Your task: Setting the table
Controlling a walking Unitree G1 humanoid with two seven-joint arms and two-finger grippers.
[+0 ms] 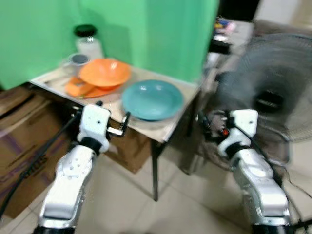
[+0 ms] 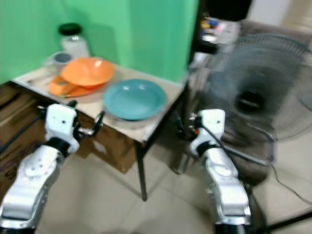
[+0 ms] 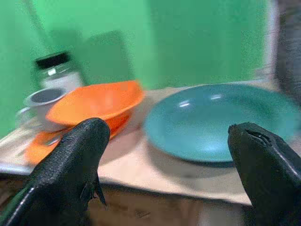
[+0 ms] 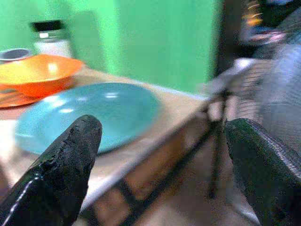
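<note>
Green wall behind bench (image 1: pixel 168 129). Left gripper (image 3: pixel 169 155) raised at its near edge, fingers spread, empty; teal plate (image 1: pixel 152 99) just ahead, orange bowl (image 1: pixel 105 72) beyond. Right gripper (image 4: pixel 162 165) raised off the bench corner, spread, empty.

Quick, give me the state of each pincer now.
Left pincer: open, holding nothing, short of the teal plate.
Right pincer: open, holding nothing.
</note>
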